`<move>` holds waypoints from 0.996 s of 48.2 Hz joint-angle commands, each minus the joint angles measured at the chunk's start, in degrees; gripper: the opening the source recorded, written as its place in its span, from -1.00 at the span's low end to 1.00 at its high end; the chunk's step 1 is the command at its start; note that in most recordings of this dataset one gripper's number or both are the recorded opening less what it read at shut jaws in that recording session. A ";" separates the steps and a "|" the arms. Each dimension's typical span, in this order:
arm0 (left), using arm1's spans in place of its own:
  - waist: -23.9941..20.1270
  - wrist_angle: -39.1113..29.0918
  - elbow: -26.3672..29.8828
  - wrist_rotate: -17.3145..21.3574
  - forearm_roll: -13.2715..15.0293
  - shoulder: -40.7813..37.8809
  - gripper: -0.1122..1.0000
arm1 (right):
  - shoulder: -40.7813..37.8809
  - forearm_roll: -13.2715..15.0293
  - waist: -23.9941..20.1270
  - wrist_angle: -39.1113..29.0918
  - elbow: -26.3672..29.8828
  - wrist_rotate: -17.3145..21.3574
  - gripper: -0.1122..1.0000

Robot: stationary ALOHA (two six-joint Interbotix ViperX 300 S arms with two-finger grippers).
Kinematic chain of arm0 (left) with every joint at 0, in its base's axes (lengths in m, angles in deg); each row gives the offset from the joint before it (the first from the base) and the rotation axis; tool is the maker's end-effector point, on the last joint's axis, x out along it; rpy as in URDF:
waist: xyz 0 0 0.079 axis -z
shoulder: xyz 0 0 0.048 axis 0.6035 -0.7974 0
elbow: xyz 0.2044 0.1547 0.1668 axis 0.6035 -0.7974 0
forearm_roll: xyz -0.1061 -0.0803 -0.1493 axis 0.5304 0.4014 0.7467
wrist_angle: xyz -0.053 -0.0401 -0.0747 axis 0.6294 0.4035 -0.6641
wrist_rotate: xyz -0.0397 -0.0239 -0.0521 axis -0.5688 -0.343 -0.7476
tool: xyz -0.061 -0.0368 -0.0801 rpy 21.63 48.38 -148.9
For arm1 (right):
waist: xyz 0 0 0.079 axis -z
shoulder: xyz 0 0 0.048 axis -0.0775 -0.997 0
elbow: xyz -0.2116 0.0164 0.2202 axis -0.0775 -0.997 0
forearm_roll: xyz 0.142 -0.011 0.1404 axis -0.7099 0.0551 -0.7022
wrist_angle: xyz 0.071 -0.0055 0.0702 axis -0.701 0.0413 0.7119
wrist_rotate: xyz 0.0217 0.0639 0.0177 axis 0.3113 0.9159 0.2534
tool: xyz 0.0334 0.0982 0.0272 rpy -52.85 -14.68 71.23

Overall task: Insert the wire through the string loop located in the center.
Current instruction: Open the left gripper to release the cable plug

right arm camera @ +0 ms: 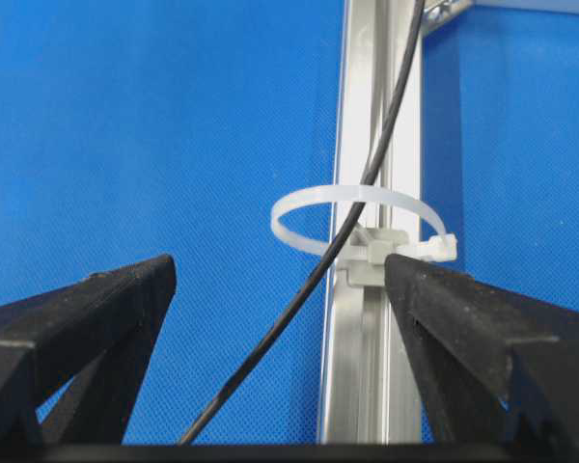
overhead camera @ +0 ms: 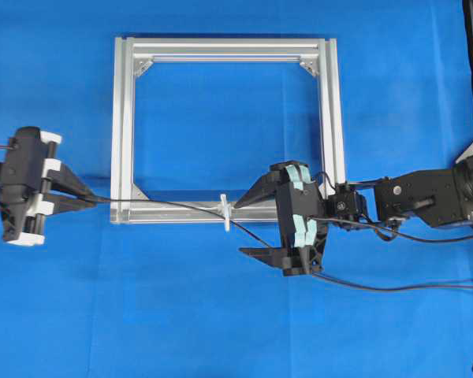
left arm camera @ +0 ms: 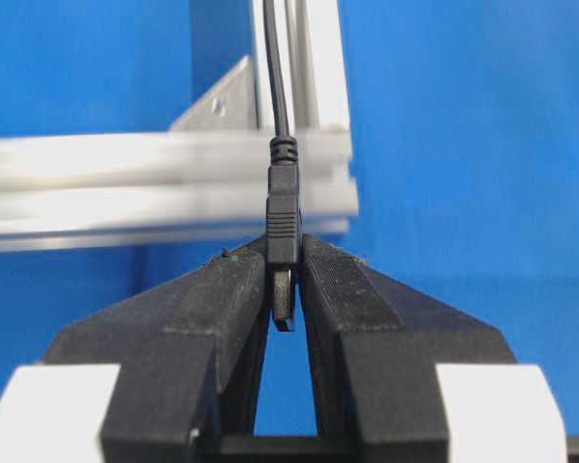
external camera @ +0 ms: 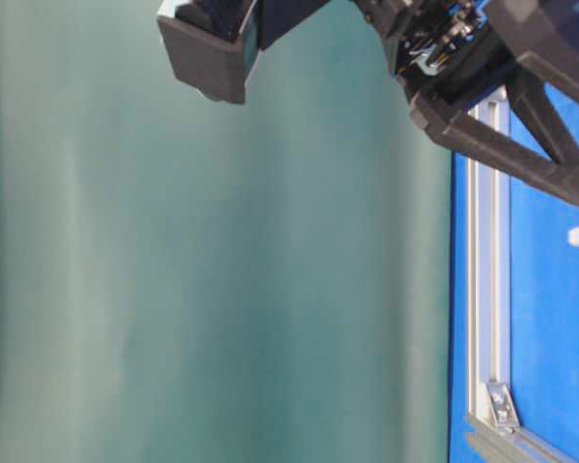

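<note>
Overhead: the wire (overhead camera: 173,206) runs from the left gripper (overhead camera: 85,193) along the frame (overhead camera: 221,49)'s near bar, through the loop (overhead camera: 225,213) toward the right gripper (overhead camera: 256,224).

Left wrist: fingers (left arm camera: 212,299) clench the plug (left arm camera: 283,227), keeping the wire taut.

Right wrist: fingers (right arm camera: 87,313) spread, released, flanking the threaded loop (right arm camera: 352,207).
</note>
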 commanded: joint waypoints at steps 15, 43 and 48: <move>-0.18 -0.35 0.26 0.62 -0.18 0.79 -0.67 | 1.41 0.09 -0.09 0.35 0.35 -0.09 0.87; -0.62 -1.67 0.09 0.88 -0.26 1.41 0.79 | 1.58 0.09 -0.09 0.18 0.26 -0.09 0.87; -0.62 -1.67 0.44 0.62 -0.26 1.49 0.72 | 2.11 0.09 -0.09 0.09 0.44 -0.09 0.87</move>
